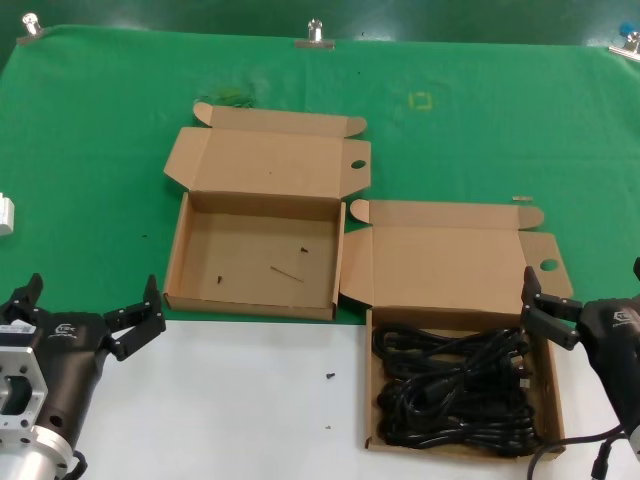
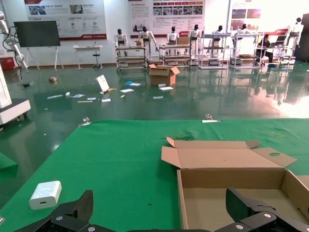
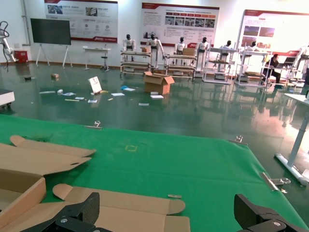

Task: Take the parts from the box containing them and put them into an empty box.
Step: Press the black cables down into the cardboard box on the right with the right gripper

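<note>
Pre-grasp still: black rubbery power cords [image 1: 455, 390] heaped in shallow brown cardboard box [image 1: 552, 400] at lower right, speck-floored empty brown box [image 1: 255, 245] at centre left, both grippers, left [image 1: 90, 310] and right [image 1: 545, 305], spread wide, calling next for right's descent onto cords.

Matt cardboard, rubbery cords, green cloth

Both boxes [image 1: 255, 165] [image 1: 452, 262] are seen as matt brown cardboard; the cords [image 1: 455, 395] look black and rubbery, slightly glossy; the table cover [image 1: 100, 120] appears as matt green cloth, held by metal clips [image 1: 314, 36].
</note>
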